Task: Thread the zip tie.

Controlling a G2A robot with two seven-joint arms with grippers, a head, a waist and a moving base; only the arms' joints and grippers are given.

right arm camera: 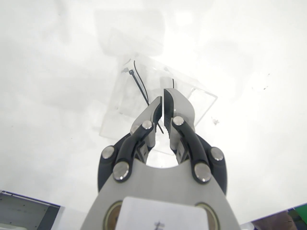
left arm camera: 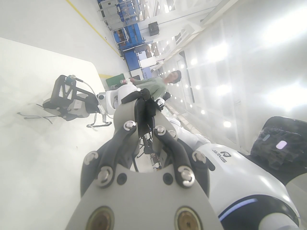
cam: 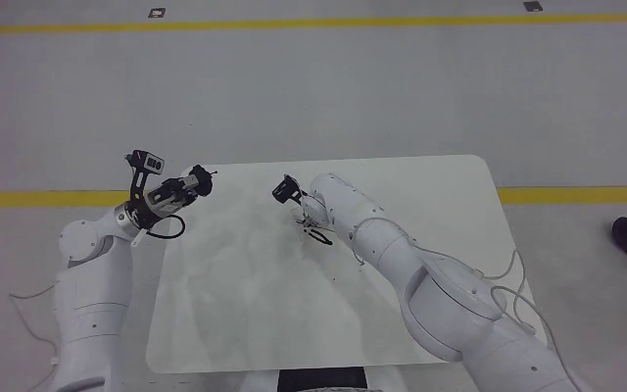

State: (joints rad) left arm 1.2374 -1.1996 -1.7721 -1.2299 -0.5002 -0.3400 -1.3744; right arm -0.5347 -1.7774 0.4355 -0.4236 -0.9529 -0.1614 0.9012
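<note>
Table (cam: 411, 294), middle: a clear tray (right arm camera: 203, 101) sits under my right gripper (right arm camera: 163, 96), pads almost pressed together with a slit between them. The tie (right arm camera: 139, 84) lies in the tray, head beyond the tips, strap slanting back under one finger. Pinched or not, I can't tell. Left gripper (left arm camera: 143, 98), off by the table edge, clamps a black piece (left arm camera: 147, 113). Right arm is nearer.

Black zip tie (right arm camera: 138, 85) | clear, see-through tray (right arm camera: 205, 102) | plain white table (cam: 255, 294), faintly smudged | pale grey floor (cam: 294, 88) crossed by two yellow stripes (cam: 294, 24) | blue shelves (left arm camera: 129, 32) behind
</note>
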